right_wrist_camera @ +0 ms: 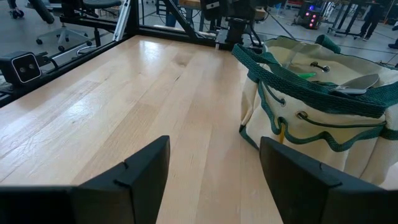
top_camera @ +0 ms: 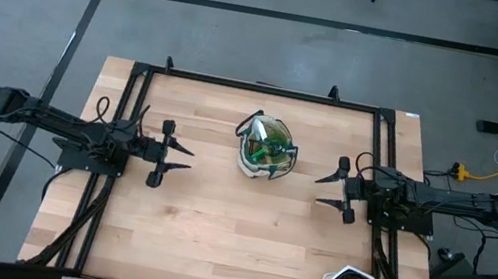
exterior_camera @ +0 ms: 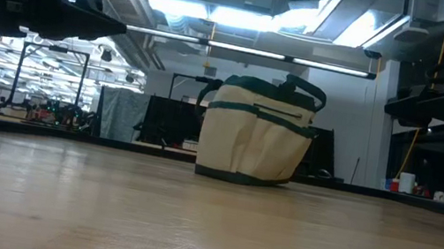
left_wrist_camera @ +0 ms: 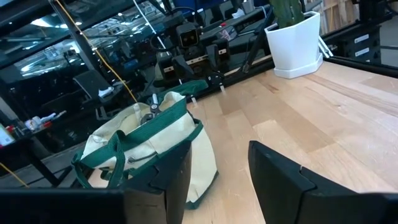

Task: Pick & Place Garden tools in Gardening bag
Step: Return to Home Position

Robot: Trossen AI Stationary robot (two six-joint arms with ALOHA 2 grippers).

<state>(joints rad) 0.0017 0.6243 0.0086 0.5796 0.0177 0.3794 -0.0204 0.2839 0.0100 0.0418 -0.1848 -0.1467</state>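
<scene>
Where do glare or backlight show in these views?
Low view: ceiling lamps glare brightly behind the gardening bag. Right wrist view: pale sheen on the table. High view: even light, no glare on the wood between the left gripper and the right gripper.

In the foreground we see the left hand (left_wrist_camera: 221,171), its two dark fingers (left_wrist_camera: 283,186) spread apart with bare bench (left_wrist_camera: 323,118) between them. The gardening bag (left_wrist_camera: 149,143) stands upright mid-frame, just beyond one finger. Deep in the frame, a white pot (left_wrist_camera: 295,43) sits near the bench edge.
</scene>
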